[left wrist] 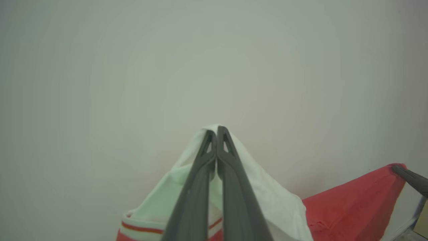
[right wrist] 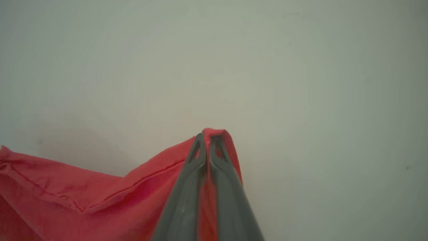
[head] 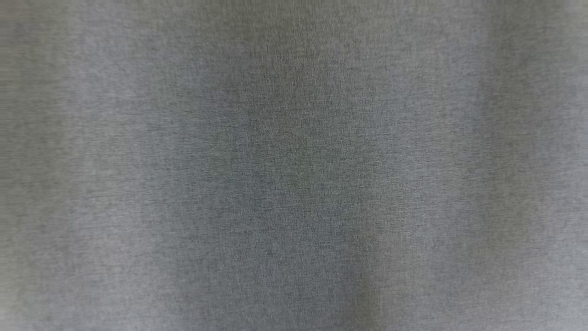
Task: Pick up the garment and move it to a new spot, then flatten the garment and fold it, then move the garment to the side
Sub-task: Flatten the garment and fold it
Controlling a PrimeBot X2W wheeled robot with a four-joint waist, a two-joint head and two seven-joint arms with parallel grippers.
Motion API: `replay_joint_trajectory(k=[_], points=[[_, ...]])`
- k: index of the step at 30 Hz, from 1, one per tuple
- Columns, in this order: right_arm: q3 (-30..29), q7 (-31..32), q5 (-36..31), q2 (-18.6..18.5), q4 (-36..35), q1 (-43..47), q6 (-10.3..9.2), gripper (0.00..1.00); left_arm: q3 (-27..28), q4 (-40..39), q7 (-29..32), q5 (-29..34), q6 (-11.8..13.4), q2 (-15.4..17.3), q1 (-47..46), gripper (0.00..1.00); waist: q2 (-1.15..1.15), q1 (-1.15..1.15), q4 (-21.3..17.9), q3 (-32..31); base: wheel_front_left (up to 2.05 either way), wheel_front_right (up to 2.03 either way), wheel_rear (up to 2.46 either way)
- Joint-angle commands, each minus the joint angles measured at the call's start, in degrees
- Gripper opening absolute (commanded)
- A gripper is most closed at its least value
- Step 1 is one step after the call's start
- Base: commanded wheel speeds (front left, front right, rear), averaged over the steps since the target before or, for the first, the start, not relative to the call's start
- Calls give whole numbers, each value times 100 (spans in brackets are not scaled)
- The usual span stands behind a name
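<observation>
Left pincer (left wrist: 216, 132): fingers together, clamped on a peak of the garment (left wrist: 351, 207) at its white panel (left wrist: 274, 201). The cloth was bunched up around both fingertips. A striped band (left wrist: 140, 227), white with a thin red line, hung below at the lower left of the left wrist view.

Right pincer (right wrist: 208, 139): fingers together, clamped on a small fold of the red part, a bit of cloth poking past the tips. A stitched seam (right wrist: 133, 187) ran away from the grip along the red edge.

Position of the garment: lifted and slung between the two pincers, sagging in the middle, with a pale surface (right wrist: 301, 83) behind it. Could not tell whether that surface was the table or a wall. Head view gave a blurred grey weave (head: 294, 165) and nothing to place the garment against.

Handling, judged:
- Light, soft knit. It droops under its own weight and keeps no shape.
- Not fragile, but thin cloth may creep out of a narrow pinch if tugged.
- Both grips look shallow, near the tips, so a deeper bite would be safer.
- Best holds are probably seams and the banded hem, where the layers are thicker. Two matching corners along one edge would let it hang square for laying flat.
</observation>
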Motion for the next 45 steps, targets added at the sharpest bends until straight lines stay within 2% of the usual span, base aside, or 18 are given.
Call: replay_joint_trajectory(k=[1,10,13,18,20,21,22,27,32,39,45], points=[[64,-52,69,-57,-64,247,-13,0,0,-106,-98,-131,8,79,270,0,0,0,52,-251,0,0,0],[527,-301,794,-353,-1099,2404,-13,0,115,-1505,-673,-736,67,706,2829,0,0,0,-25,-1172,0,0,0],[562,-344,989,-521,-1510,3249,-13,0,305,-2213,-747,-869,317,943,3754,0,0,0,-36,-1439,0,0,0],[508,-373,1181,-769,-2217,4656,-13,0,489,-3552,-780,-775,920,1343,5378,0,0,0,-43,-1811,0,0,0],[452,-365,1185,-859,-2492,5205,-13,0,652,-4064,-788,-874,1188,1421,5973,0,0,0,-26,-1920,0,0,0],[452,-365,1185,-859,-2492,5205,-13,0,652,-4064,-788,-874,1188,1421,5973,0,0,0,-26,-1920,0,0,0],[389,-373,1202,-873,-2615,5473,-13,0,702,-4309,-789,-870,1313,1457,6283,0,0,0,-22,-1977,0,0,0],[-5,-324,1119,-852,-3128,6683,-13,0,1027,-5297,-783,-768,1776,1420,7715,0,0,0,-16,-2201,0,0,0],[-409,-203,954,-714,-3548,7679,-13,0,1241,-5744,-784,-634,1911,1164,8976,0,0,0,2,-2421,0,0,0],[-977,155,600,-514,-3893,8891,-13,0,1391,-5738,-785,-470,1760,725,10287,0,0,0,126,-2784,0,0,0],[-1447,400,223,-296,-4142,9916,-13,0,1240,-5399,-785,-367,1574,388,11110,0,0,0,277,-3146,0,0,0]])
